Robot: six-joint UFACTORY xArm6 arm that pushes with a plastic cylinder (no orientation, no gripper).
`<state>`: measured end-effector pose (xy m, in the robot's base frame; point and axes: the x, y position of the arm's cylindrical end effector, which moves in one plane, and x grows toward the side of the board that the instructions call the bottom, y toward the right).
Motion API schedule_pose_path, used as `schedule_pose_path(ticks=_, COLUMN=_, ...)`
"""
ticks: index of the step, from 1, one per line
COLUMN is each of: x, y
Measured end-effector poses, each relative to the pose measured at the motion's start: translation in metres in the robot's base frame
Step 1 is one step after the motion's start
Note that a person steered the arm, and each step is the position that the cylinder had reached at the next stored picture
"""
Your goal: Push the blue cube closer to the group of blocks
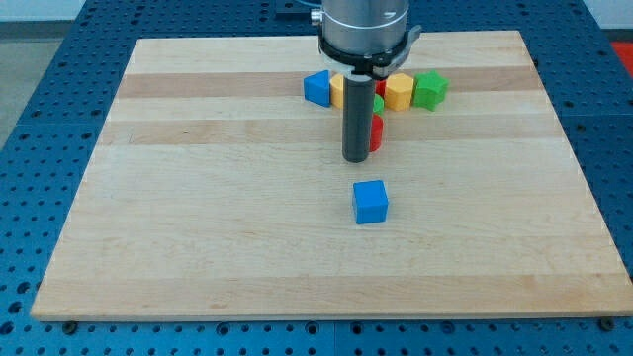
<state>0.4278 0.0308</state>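
The blue cube (371,202) sits alone near the middle of the wooden board (198,227). My tip (356,158) is just above it in the view and slightly to its left, with a small gap, not touching. The group lies near the view's top: a blue block (316,88), a yellow block (337,91) partly behind the rod, a yellow block (398,92), a green star-like block (429,90), a red block (376,133) beside the rod, and a green piece (378,103) and red piece (380,87) partly hidden.
The arm's grey housing (364,30) hangs over the group at the view's top. A blue perforated table (40,148) surrounds the board on all sides.
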Motion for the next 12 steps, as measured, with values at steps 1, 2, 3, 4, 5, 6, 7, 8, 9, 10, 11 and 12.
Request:
schedule_pose_path(ticks=1, x=-0.001, y=0.000)
schedule_pose_path(ticks=2, x=-0.001, y=0.000)
schedule_pose_path(ticks=3, x=0.011, y=0.000)
schedule_pose_path(ticks=4, x=0.031, y=0.027)
schedule_pose_path(ticks=5, x=0.034, y=0.072)
schedule_pose_path(ticks=6, x=0.058, y=0.089)
schedule_pose_path(ticks=7, x=0.091, y=0.090)
schedule_pose_path(ticks=8, x=0.118, y=0.082)
schedule_pose_path(ticks=9, x=0.127, y=0.046)
schedule_pose_path(ticks=10, x=0.126, y=0.012)
schedule_pose_path(ticks=11, x=0.116, y=0.001)
schedule_pose_path(ticks=12, x=0.095, y=0.001)
